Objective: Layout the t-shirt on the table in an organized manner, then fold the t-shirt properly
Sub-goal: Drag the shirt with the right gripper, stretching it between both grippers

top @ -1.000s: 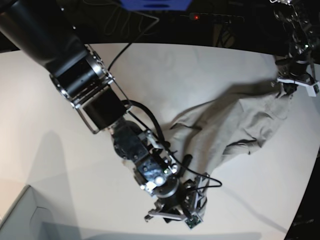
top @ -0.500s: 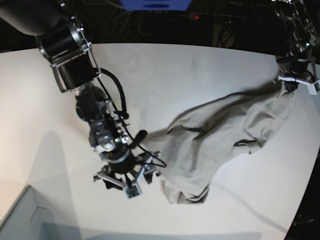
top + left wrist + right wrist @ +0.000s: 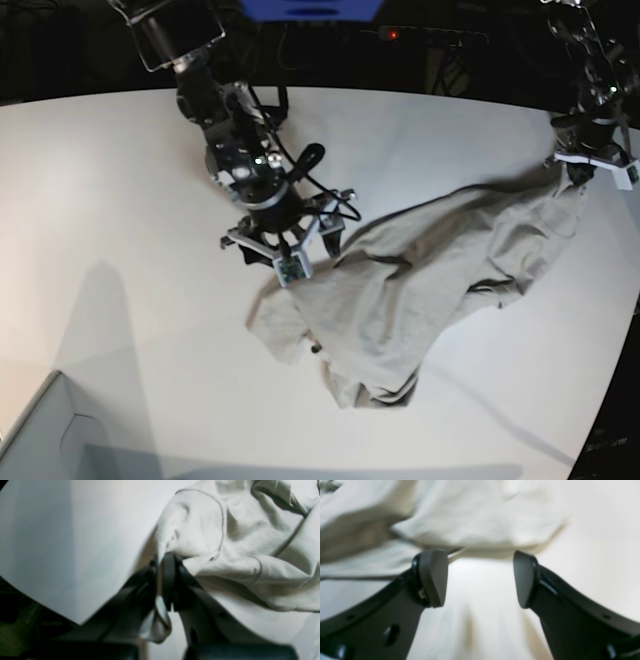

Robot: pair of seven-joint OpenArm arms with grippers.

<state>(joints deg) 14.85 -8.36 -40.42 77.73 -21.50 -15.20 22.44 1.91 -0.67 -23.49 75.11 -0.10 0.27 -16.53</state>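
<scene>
The beige-grey t-shirt lies crumpled across the white table, stretched from the far right toward the front centre. My left gripper is shut on the shirt's far right corner. In the left wrist view the left gripper pinches a fold of the t-shirt, and cloth hangs below the jaws. My right gripper is open at the shirt's upper left edge. Between the right gripper's fingers there is only bare table, with the t-shirt just beyond the tips.
A grey box corner pokes in at the front left. The table's curved far edge borders a dark background with cables. The table edge drops off close beside the left gripper.
My right arm has swung from the shirt's front end back toward the middle of the table, and its jaws have opened wider. The shirt's left part now lies spread flatter. The left gripper has held still.
</scene>
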